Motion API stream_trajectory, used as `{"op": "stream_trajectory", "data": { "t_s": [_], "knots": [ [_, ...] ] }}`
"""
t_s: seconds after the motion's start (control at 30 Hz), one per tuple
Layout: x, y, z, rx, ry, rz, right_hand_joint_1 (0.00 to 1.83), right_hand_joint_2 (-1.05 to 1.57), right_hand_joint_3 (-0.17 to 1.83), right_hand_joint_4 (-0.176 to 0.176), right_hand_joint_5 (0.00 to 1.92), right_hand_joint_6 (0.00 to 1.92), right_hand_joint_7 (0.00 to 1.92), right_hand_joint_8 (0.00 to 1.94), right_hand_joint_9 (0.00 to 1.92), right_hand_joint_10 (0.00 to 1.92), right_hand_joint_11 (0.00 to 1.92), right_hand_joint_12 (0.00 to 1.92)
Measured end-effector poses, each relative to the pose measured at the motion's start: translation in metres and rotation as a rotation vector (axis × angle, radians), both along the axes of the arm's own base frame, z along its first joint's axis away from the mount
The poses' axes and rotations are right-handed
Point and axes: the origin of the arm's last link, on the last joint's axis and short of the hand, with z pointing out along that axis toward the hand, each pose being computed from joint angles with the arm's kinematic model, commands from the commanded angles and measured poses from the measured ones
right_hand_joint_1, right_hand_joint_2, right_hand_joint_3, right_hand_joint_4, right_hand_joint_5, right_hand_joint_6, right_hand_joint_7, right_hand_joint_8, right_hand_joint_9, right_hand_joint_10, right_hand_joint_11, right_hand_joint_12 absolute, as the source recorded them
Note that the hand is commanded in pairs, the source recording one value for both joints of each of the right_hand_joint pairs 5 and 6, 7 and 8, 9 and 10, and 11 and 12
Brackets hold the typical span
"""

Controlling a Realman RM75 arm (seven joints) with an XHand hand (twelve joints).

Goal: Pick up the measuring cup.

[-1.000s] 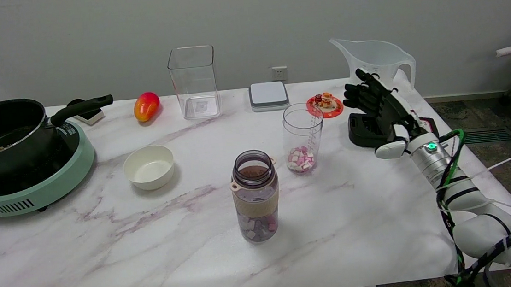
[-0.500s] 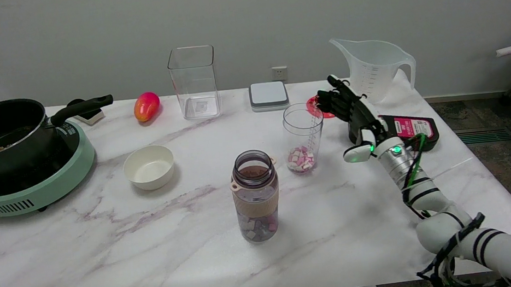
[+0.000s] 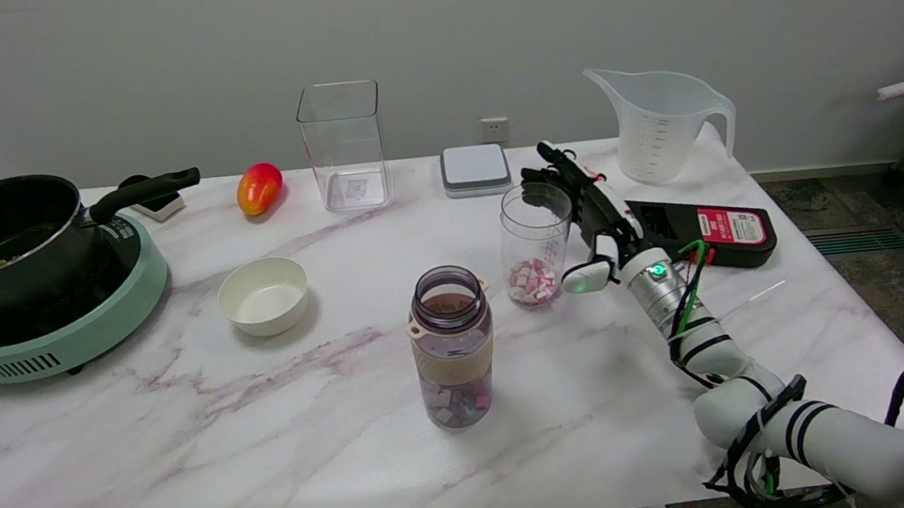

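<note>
The measuring cup [image 3: 535,243], a small clear graduated cylinder with pink and white pieces at its bottom, stands upright near the table's middle right. My right hand [image 3: 591,211] is just to its right, fingers spread and extended past the cup's far rim, the thumb [image 3: 585,279] low beside the base. Nothing is in the hand; whether the fingers touch the cup cannot be told. A large clear measuring jug [image 3: 663,122] with a handle stands at the back right, apart from the hand.
A water bottle [image 3: 453,345] stands in front of the cup. A black and red device [image 3: 708,229] lies right of the hand. A white bowl [image 3: 263,295], pot [image 3: 0,236] on a green cooker [image 3: 75,336], mango [image 3: 259,187], square clear container [image 3: 343,145] and white scale [image 3: 475,168] stand further off.
My right arm has swung left, carrying the hand from above the black device to the right side of the small measuring cup. The hand stays spread. Nothing else moved.
</note>
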Motion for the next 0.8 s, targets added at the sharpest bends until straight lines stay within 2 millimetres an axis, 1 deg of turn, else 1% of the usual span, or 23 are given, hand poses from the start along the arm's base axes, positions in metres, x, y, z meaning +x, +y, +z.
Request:
{"op": "stream_trajectory", "data": {
  "t_s": [0.07,0.1,0.13,0.17,0.2,0.23,0.27,0.43,0.5,0.57,0.67,0.8],
  "knots": [
    [-0.001,-0.002,-0.003,0.005,-0.001,0.000,1.27,-0.72,0.88,0.000,0.15,0.15,0.42,0.42,0.41,0.41,0.40,0.40],
    [-0.001,-0.002,-0.004,0.007,-0.001,0.000,1.29,-0.59,0.83,0.000,0.21,0.21,0.48,0.48,0.44,0.44,0.43,0.43],
    [-0.001,-0.003,-0.006,0.010,-0.002,0.000,1.31,-0.41,0.77,0.000,0.28,0.28,0.58,0.58,0.50,0.50,0.47,0.47],
    [-0.001,-0.003,-0.007,0.011,-0.002,0.000,1.32,-0.38,0.77,0.000,0.30,0.30,0.60,0.60,0.53,0.53,0.48,0.48],
    [-0.002,-0.004,-0.008,0.013,-0.003,-0.001,1.34,-0.22,0.71,0.000,0.35,0.35,0.70,0.70,0.67,0.67,0.53,0.53],
    [-0.002,-0.004,-0.009,0.014,-0.003,-0.001,1.35,-0.09,0.66,0.000,0.41,0.41,0.78,0.78,0.77,0.77,0.57,0.57],
    [-0.002,-0.004,-0.010,0.016,-0.003,-0.002,1.36,0.00,0.63,0.000,0.45,0.45,0.84,0.84,0.82,0.82,0.61,0.61],
    [-0.003,-0.006,-0.013,0.019,-0.003,-0.003,1.39,0.19,0.55,0.000,0.58,0.58,0.99,0.99,0.96,0.96,0.68,0.68],
    [-0.003,-0.006,-0.013,0.019,-0.004,-0.002,1.40,0.25,0.58,0.000,0.63,0.63,1.04,1.04,1.00,1.00,0.72,0.72],
    [-0.004,-0.007,-0.014,0.018,-0.004,-0.003,1.40,0.25,0.60,0.000,0.65,0.65,1.05,1.05,1.01,1.01,0.72,0.72],
    [-0.004,-0.007,-0.013,0.016,-0.004,-0.004,1.39,0.25,0.70,0.000,0.75,0.75,1.07,1.07,1.03,1.03,0.75,0.75],
    [-0.004,-0.008,-0.013,0.010,-0.001,-0.004,1.38,0.30,0.74,0.000,0.87,0.87,1.14,1.14,1.10,1.10,0.82,0.82]
  ]
}}
